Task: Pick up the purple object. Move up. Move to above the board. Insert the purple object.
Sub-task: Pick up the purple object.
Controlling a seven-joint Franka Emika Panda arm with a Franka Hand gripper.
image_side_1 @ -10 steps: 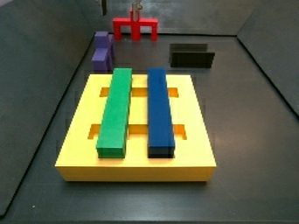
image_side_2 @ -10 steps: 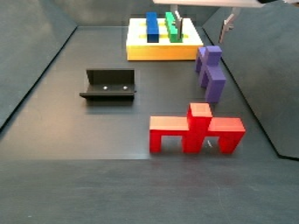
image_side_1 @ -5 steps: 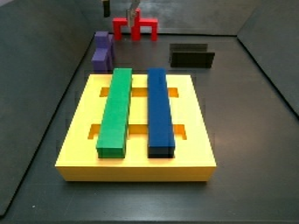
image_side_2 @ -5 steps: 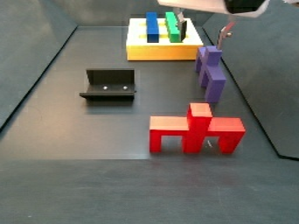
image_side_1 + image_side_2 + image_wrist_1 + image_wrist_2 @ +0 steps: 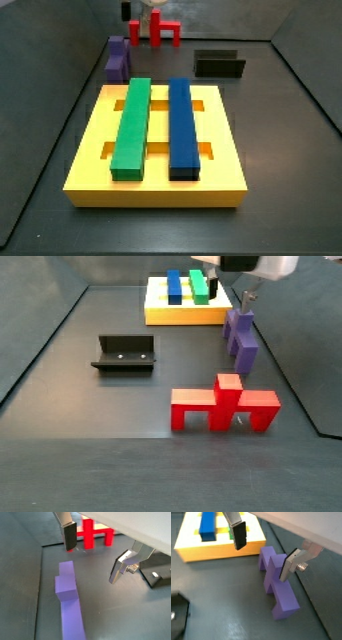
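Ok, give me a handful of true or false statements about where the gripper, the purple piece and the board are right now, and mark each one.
1. The gripper is open and holds nothing. True.
2. The purple object sits in a slot of the board. False: it lies on the floor beside the board.
3. The board carries a green bar and a blue bar. True.
4. The red piece lies on the board. False: it stands on the floor, apart from the board.
5. The fingers straddle the purple object without clamping it. True.
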